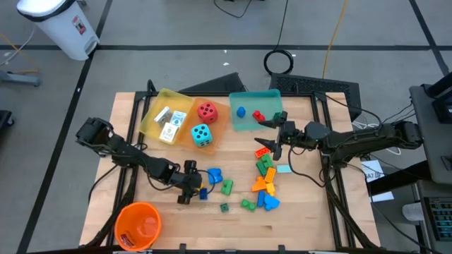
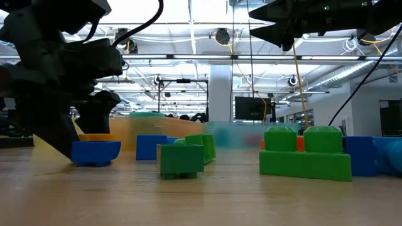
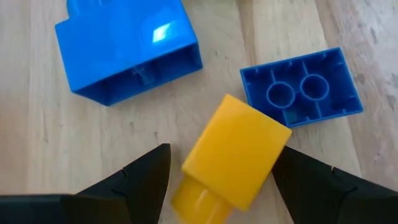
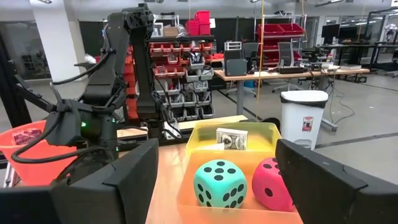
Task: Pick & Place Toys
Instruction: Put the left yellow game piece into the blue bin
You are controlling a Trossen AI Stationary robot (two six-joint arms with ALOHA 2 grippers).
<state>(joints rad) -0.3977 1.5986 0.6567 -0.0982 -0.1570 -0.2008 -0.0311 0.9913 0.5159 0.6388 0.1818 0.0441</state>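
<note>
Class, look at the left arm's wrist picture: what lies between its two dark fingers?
A yellow brick lies tilted on the wood between the left gripper's open fingers, seen in the left wrist view. Gaps show on both sides, so it is not clamped.

Yellow brick [image 3: 233,155] between dark fingers [image 3: 140,177]; two blue bricks [image 3: 127,50] on pale wood table [image 1: 296,219]. Cyan die [image 4: 219,183] with black dots, red die [image 4: 272,183] with black dots. Orange bucket [image 1: 138,226]. Green bricks [image 2: 306,154].
</note>
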